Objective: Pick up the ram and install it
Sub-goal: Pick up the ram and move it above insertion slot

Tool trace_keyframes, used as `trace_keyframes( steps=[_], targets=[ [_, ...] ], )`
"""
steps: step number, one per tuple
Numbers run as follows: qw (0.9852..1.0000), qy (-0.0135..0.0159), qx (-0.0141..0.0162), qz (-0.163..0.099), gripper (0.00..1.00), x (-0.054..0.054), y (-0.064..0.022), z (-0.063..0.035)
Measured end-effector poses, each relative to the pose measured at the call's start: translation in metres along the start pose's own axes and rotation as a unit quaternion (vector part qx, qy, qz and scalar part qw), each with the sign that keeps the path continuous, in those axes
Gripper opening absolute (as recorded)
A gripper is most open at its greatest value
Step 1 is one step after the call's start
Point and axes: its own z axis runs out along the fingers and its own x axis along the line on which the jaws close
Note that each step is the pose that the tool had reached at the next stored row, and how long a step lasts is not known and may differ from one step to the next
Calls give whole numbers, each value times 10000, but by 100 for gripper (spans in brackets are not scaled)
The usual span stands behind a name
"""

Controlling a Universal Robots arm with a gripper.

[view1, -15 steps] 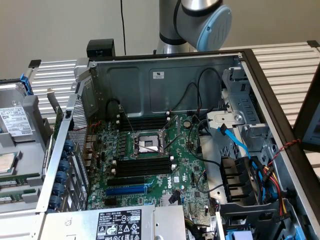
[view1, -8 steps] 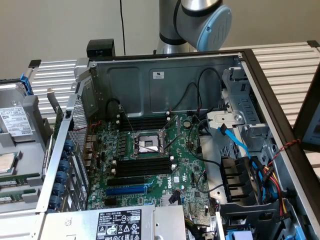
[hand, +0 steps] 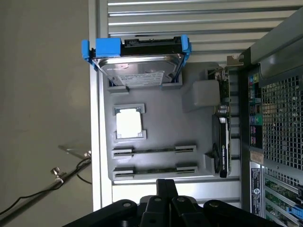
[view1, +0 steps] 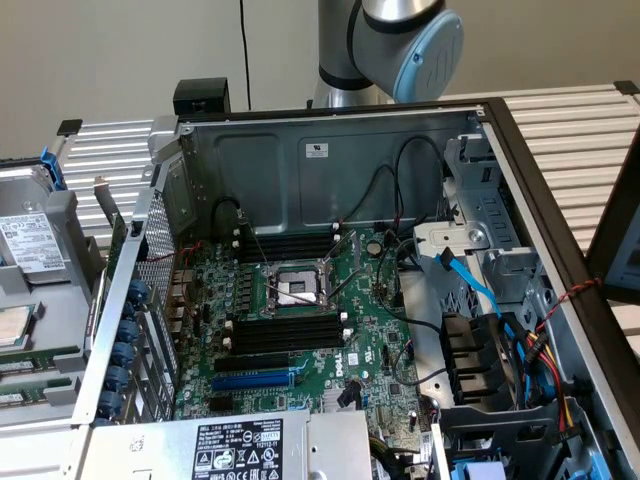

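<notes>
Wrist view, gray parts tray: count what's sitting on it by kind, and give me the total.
hard drive in blue bracket: 1
processor chip: 1
ram sticks: 2
expansion card with fan: 1
Total: 5

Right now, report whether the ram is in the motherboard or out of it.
Out. The ram and a second stick lie in the grey tray near the gripper; the black slots on the motherboard look empty.
</notes>
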Motion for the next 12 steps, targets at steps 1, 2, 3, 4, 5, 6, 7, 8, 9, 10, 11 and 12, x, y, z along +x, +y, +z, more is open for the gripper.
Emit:
trace_keyframes(
  steps=[1, 2, 3, 4, 5, 6, 7, 8, 9, 10, 11, 12],
  targets=[
    [10000, 0, 0, 0, 11, 0, 0, 0],
    [10000, 0, 0, 0, 11, 0, 0, 0],
    [10000, 0, 0, 0, 11, 0, 0, 0],
    [10000, 0, 0, 0, 11, 0, 0, 0],
    [10000, 0, 0, 0, 11, 0, 0, 0],
    [10000, 0, 0, 0, 11, 2, 0, 0],
    [10000, -2, 3, -2, 11, 11, 0, 1],
    [10000, 1, 4, -59, 11, 10, 0, 1],
    [9999, 5, 4, -145, 11, 10, 0, 1],
    [9997, 9, 6, -237, 11, 10, 0, 0],
    [9995, 14, 9, -330, 11, 10, 0, 0],
    [9991, 18, 13, -420, 11, 10, 0, 0]
  ],
)
